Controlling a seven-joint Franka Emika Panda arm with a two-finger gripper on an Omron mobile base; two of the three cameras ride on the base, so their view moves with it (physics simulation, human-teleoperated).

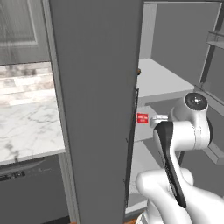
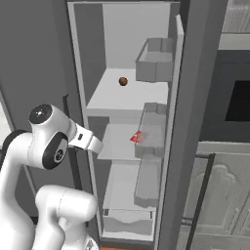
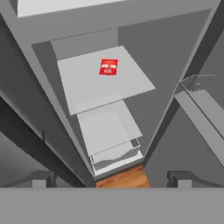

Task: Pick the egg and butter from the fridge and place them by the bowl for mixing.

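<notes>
The egg (image 2: 123,81) is a tiny brown ball resting on the upper shelf (image 2: 112,97) inside the open fridge (image 2: 93,49), towards the back and clear of everything else. One shelf lower lies a small red packet (image 3: 108,67) with a white mark, which I take to be the butter. The task names the egg first, so I judge the egg to be my first target.

In the hand view the gripper (image 3: 109,179) points down into the fridge, over the lower shelf and the drawer beneath it. Its two dark fingers (image 3: 38,178) stand wide apart, released, with nothing between them. The hand view shows the top of the egg's shelf, so I judge the hand to be above the egg's shelf.

To do this step well, I would move the hand and tilt it until the egg centres between the fingers. I would keep clear of the fridge door's edge (image 1: 131,131) and the door bins (image 2: 156,66) on the way in. The egg is round and could roll, so I would close on it gently across its middle, without nudging it first.
</notes>
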